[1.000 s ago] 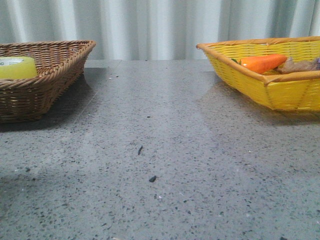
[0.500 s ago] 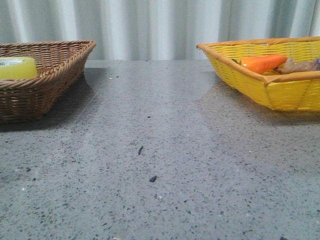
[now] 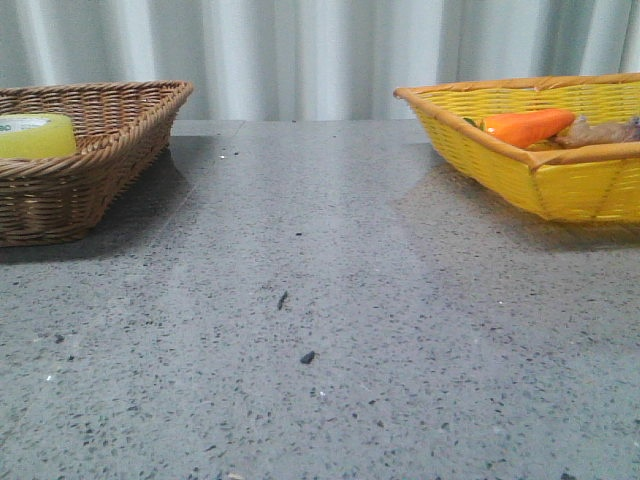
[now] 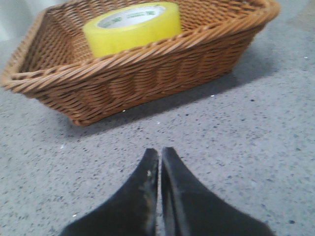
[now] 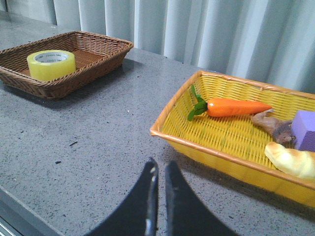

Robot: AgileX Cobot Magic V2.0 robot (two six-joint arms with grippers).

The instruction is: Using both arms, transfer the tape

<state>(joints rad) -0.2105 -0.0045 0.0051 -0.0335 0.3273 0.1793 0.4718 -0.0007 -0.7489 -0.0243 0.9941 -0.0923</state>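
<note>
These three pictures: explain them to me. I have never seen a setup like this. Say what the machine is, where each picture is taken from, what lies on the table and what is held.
The machine is a robot with two arms, each ending in a grasping tool. One picture looks forward over the grey table. The other two come from cameras on the wrists, so the black fingers at the bottom are the left tool and the right tool. Both look closed or nearly so, and neither holds anything. On the robot's left a brown basket holds the yellow tape. On its right a yellow basket holds a carrot, a purple block and two other small items.
</note>
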